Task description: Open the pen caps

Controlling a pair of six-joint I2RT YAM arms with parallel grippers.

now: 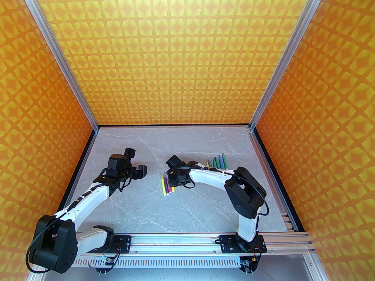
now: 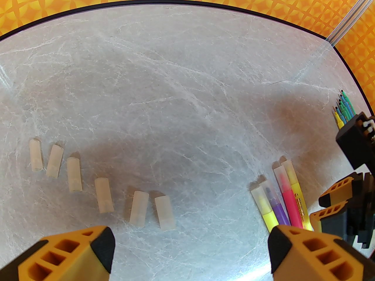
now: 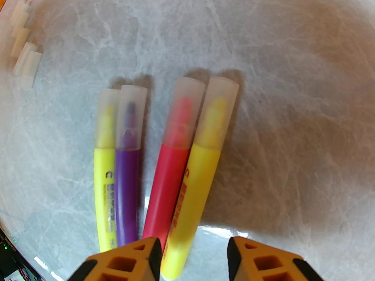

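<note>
Four capped pens [image 3: 167,168] lie side by side on the marble table: yellow, purple, pink and yellow, each with a clear pen cap [image 3: 218,110] over its tip. My right gripper [image 3: 194,259] is low over them, its jaws apart and straddling the barrel of the rightmost yellow pen [image 3: 193,192], with a gap on the pen's right side. Several loose caps [image 2: 104,195] lie in a row ahead of my left gripper [image 2: 193,253], which is open with nothing in it. In the top view the left gripper [image 1: 136,162] hovers left of the capped pens [image 1: 167,184].
Several uncapped green, blue and yellow pens [image 1: 218,162] lie in a row at the back right, behind the right arm. The right gripper [image 2: 334,206] shows at the edge of the left wrist view. Orange patterned walls enclose the table [image 1: 187,209].
</note>
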